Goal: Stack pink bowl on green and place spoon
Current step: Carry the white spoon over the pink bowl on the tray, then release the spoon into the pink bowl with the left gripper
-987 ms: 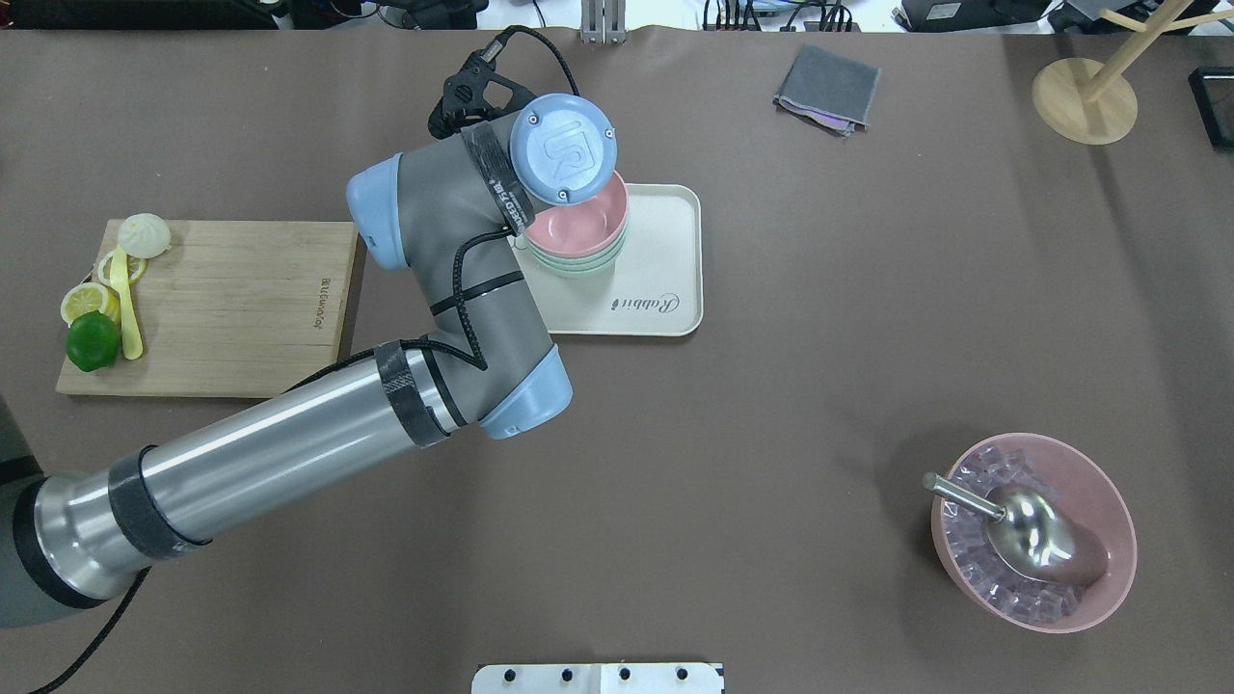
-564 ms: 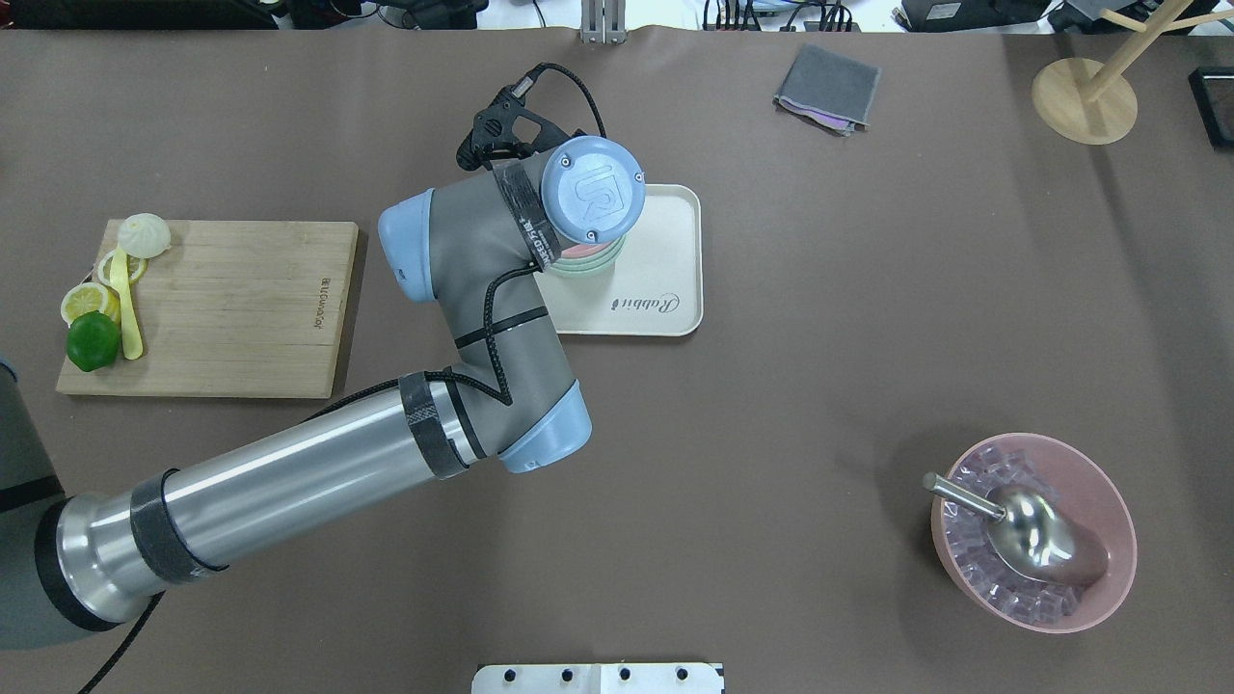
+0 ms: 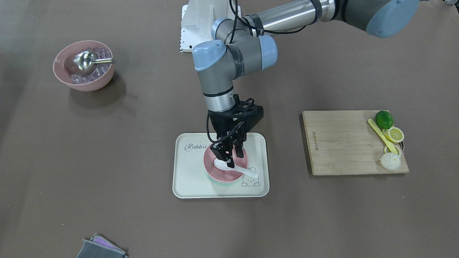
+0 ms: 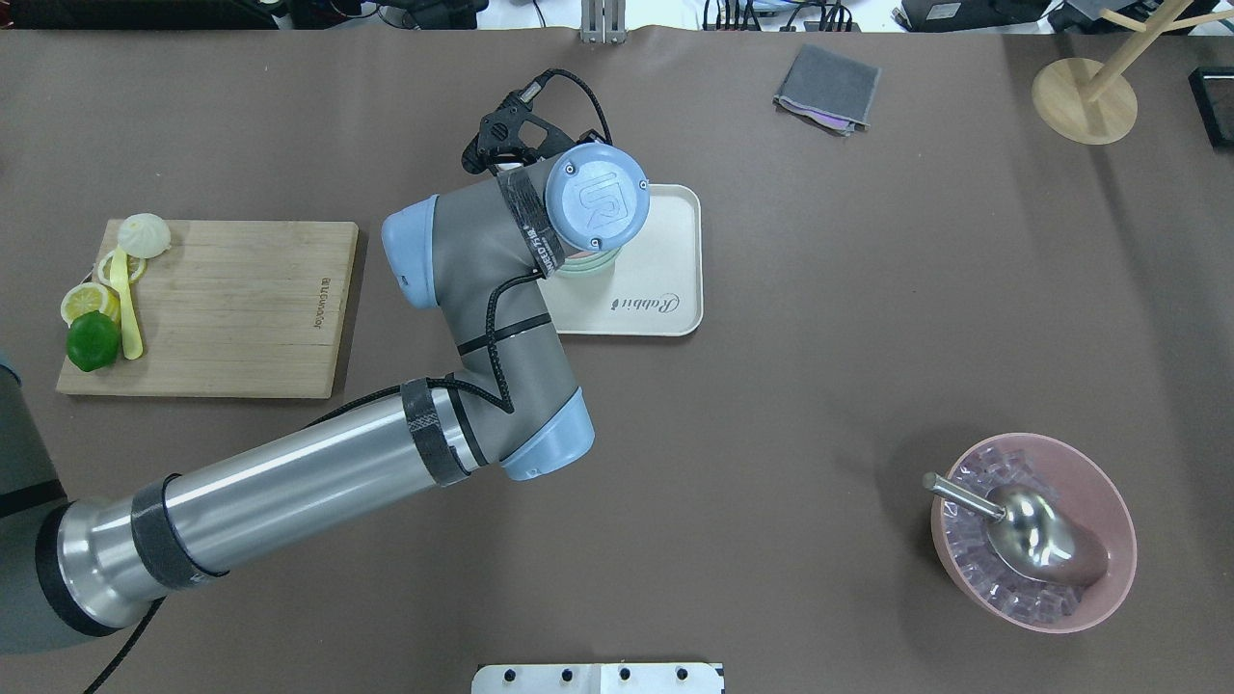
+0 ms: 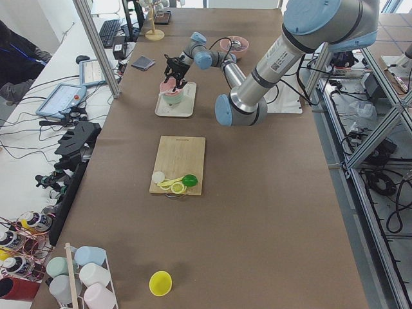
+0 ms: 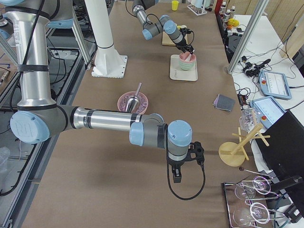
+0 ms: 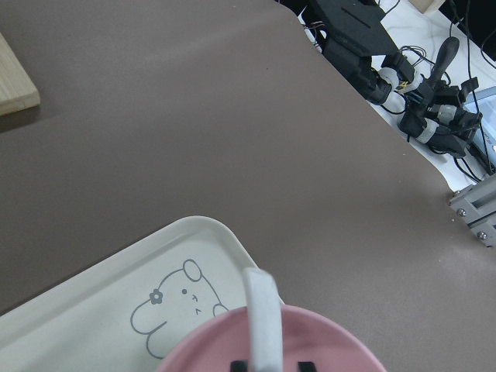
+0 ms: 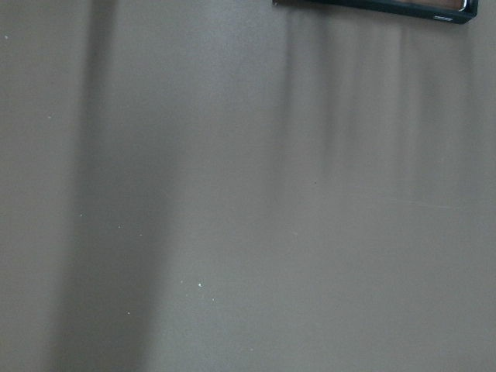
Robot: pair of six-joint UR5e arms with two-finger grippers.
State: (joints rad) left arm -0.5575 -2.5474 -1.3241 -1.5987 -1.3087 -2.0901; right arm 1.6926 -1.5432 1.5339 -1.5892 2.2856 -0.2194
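Note:
A pink bowl (image 3: 223, 172) sits stacked on a green bowl (image 3: 218, 182) on the cream tray (image 3: 186, 179). My left gripper (image 3: 231, 157) hangs over the pink bowl, letting go of a white spoon (image 3: 237, 170) whose scoop end is in the bowl and whose handle sticks out over the rim. The left wrist view shows the spoon handle (image 7: 262, 318) between the jaws above the pink bowl (image 7: 325, 341). In the overhead view my wrist hides the stack but for a green rim (image 4: 588, 271). My right gripper (image 6: 176, 179) hangs over bare table; I cannot tell whether it is open.
A wooden cutting board (image 4: 231, 304) holds a lime, lemon slices, a yellow spoon (image 4: 125, 308) and an onion. A large pink bowl (image 4: 1109, 511) of ice holds a metal scoop. A grey cloth (image 4: 827, 89) and a wooden stand (image 4: 1085, 96) lie at the far edge.
My left arm has moved slightly right, still over the stacked bowls, and the wrist now covers more of them in the overhead view.

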